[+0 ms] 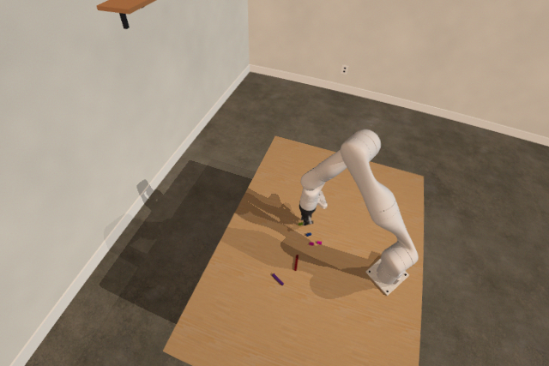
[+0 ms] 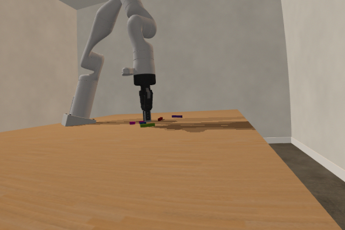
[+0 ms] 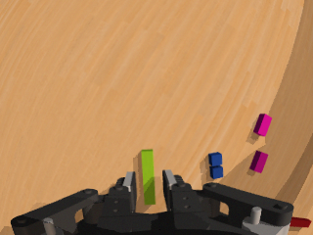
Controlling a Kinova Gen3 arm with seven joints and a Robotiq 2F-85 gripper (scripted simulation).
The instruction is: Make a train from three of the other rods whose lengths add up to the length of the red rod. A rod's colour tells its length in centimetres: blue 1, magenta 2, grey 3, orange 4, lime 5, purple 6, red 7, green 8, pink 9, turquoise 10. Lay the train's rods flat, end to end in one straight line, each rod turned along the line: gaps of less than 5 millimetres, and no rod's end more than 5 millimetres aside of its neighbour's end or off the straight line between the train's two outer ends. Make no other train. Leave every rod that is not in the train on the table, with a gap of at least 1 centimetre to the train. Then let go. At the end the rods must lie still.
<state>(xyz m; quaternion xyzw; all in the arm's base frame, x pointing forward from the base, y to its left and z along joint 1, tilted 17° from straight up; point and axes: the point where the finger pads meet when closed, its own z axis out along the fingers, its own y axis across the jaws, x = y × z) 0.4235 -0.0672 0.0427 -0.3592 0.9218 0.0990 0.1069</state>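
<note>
The lime rod [image 1: 299, 224] [image 2: 147, 125] [image 3: 148, 166] lies flat on the table. My gripper [image 1: 306, 222] [image 2: 146, 120] [image 3: 149, 181] is partly open, low over it, with a finger on either side and space beside the rod. Two blue rods, one [image 3: 215, 159] and another [image 3: 216, 172], lie close together, slightly out of line. Two magenta rods, one [image 1: 318, 243] [image 2: 132, 123] [image 3: 263, 124] and another [image 1: 311, 243] [image 3: 259, 162], lie apart from each other beyond the blue ones. The red rod [image 1: 296, 262] [image 2: 160, 118] [image 3: 300, 222] lies farther off, partly outside the wrist view.
A purple rod [image 1: 277, 279] [image 2: 177, 116] lies beyond the red rod, towards the table's [image 1: 230, 309] left edge in the top view. The arm's base [image 1: 387, 277] stands near the right edge. The arm's shadows cross the rods' area.
</note>
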